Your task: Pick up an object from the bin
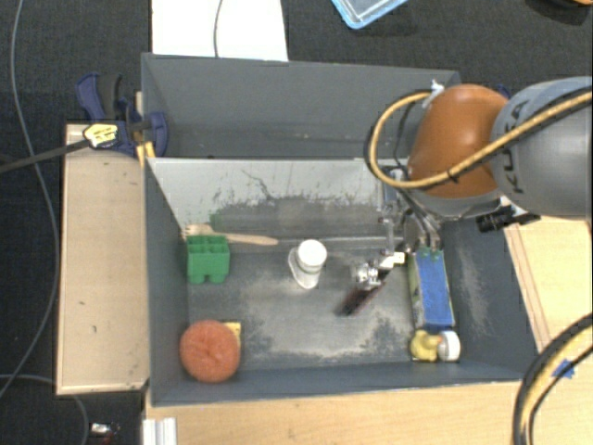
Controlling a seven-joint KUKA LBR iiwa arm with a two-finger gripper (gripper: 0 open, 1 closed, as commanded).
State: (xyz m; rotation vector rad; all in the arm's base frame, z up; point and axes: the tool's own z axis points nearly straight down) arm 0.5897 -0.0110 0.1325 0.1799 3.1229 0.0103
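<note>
Several small things lie spread over the floor of the grey metal bin [278,109], none heaped. At far left stands a green toy brick [208,259], and a pale wooden stick [236,239] lies flat just behind it, pointing right. Lower left, near the front wall, sits a round orange-red scrubbing ball [209,351] with a small yellow piece [232,328] touching its upper right side. Near the middle of the frame a small white bottle [307,263] stands well apart from the rest. Right of it a dark short stick [354,300] slants, its upper end meeting a small silvery bit [369,273]. Further right the gripper [408,247] hangs from the orange wrist cover, low over the floor between that silvery bit and the upper end of a blue oblong bar [433,290] lying along the right wall. Whether the gripper is spread or pressed together cannot be told, but the silvery bit with the dark stick shows held at its fingertips. Below the bar's lower end, lower right, lies a yellow-and-white piece [435,346].
</note>
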